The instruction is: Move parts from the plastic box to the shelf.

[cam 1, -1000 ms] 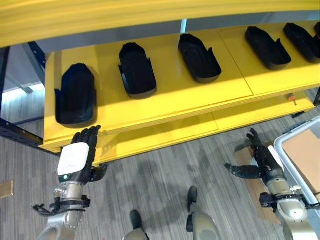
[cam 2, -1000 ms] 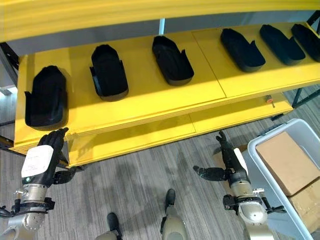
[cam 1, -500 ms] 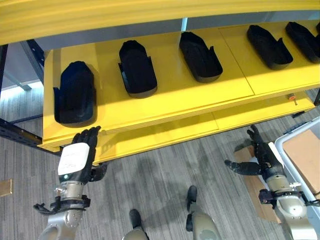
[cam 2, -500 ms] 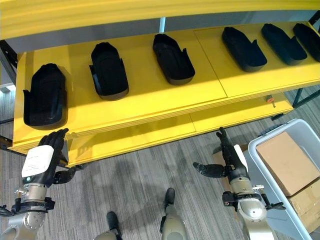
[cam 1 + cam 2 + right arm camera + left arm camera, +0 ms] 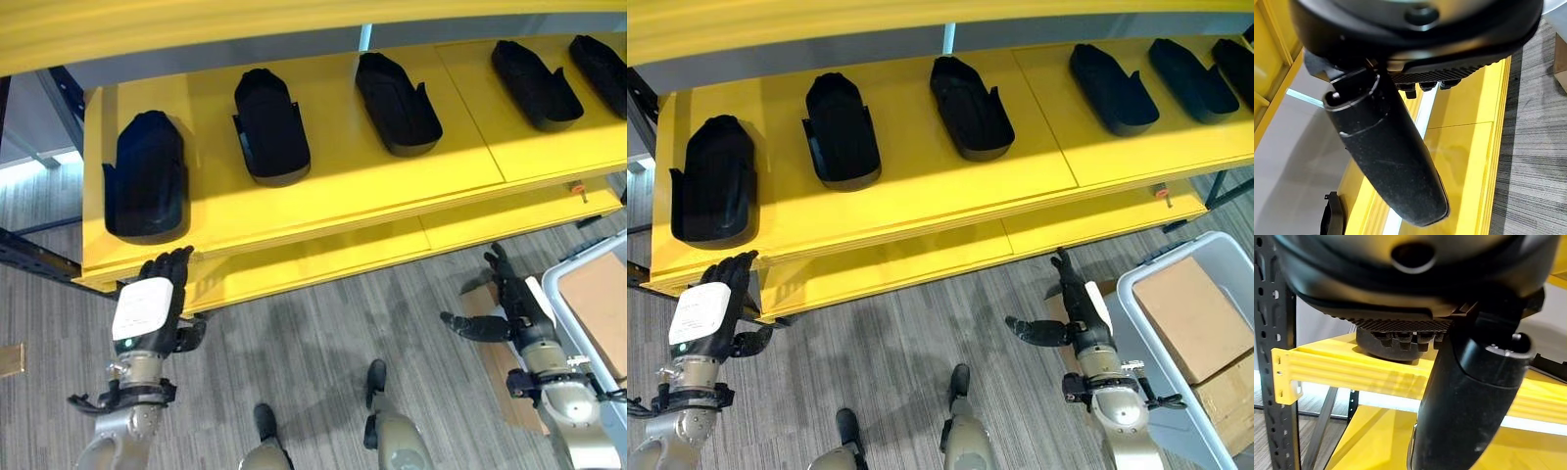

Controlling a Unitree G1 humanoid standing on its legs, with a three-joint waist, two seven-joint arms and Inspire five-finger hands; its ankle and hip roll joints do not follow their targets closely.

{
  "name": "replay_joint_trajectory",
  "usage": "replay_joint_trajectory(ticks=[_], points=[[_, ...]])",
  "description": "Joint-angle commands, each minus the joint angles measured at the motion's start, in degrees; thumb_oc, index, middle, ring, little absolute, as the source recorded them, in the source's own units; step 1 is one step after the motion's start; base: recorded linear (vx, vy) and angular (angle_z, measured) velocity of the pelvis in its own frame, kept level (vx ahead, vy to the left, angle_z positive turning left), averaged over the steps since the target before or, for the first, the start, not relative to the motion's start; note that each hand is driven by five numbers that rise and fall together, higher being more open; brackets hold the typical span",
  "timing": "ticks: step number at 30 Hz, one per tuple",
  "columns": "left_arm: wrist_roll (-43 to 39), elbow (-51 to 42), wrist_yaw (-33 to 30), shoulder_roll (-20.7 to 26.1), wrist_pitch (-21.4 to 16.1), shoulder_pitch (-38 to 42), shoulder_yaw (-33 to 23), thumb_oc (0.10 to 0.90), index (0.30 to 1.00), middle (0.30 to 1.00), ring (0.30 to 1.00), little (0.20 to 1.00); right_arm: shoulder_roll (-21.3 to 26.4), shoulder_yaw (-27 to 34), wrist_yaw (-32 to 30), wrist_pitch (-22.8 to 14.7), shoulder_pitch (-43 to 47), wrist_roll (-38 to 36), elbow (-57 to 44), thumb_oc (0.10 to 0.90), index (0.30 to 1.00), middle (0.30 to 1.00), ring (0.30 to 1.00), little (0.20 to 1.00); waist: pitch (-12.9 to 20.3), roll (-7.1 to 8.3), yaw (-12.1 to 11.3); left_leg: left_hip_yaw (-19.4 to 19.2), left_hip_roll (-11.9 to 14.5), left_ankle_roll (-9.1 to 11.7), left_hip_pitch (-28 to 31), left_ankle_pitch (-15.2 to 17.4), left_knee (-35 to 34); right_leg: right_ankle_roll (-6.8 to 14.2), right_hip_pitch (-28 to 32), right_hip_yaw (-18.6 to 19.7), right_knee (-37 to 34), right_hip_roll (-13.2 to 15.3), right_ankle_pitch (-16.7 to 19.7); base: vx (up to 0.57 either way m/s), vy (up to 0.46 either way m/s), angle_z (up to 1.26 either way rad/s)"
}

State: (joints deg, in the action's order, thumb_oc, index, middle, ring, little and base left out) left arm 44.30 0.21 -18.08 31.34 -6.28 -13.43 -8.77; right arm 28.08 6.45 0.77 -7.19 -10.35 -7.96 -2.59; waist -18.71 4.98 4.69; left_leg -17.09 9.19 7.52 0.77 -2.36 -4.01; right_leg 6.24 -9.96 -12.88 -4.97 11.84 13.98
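Yellow shelf (image 5: pixel 921 186) holds black parts (image 5: pixel 841 129); plastic box (image 5: pixel 1136 294) cut off at 4 o'clock. Left hand (image 5: pixel 707 318) & right hand (image 5: pixel 1080 318) both spread, empty.

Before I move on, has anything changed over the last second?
Nothing of note. The whole picture shifts a little, so the camera moved, not the things. Left hand hangs open by the shelf edge, right hand open beside the box; both hold nothing. The parts lie as before.
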Motion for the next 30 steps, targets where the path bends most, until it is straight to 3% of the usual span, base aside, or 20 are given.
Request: replay_joint_trajectory(ticks=[1,30], points=[[1.1,-1.1,-3.9,4.5,-0.1,2.2,-4.4,0.9,1.0,1.0,1.0,1.0,1.8,3.6,-2.0,-5.1,5.1,-0.1,-6.4,0.9,1.0,1.0,1.0,1.0,0.8,2.08,0.6,4.2,-0.1,-3.0,-6.9,5.4,9.7,3.0,5.0,-3.0,2.0,3.0,-7.1,0.0,0.0,0.0],[-0.5,4.7,-5.6,5.1,2.7,5.9,-5.0,0.9,1.0,1.0,1.0,1.0,1.9,3.5,-2.4,-4.9,6.7,0.0,-6.0,0.9,1.0,1.0,1.0,1.0,-1.0,2.77,0.5,4.6,-0.2,-3.0,-9.5,6.4,12.2,3.1,3.4,-2.5,2.6,3.3,-6.7,0.0,0.0,0.0]])
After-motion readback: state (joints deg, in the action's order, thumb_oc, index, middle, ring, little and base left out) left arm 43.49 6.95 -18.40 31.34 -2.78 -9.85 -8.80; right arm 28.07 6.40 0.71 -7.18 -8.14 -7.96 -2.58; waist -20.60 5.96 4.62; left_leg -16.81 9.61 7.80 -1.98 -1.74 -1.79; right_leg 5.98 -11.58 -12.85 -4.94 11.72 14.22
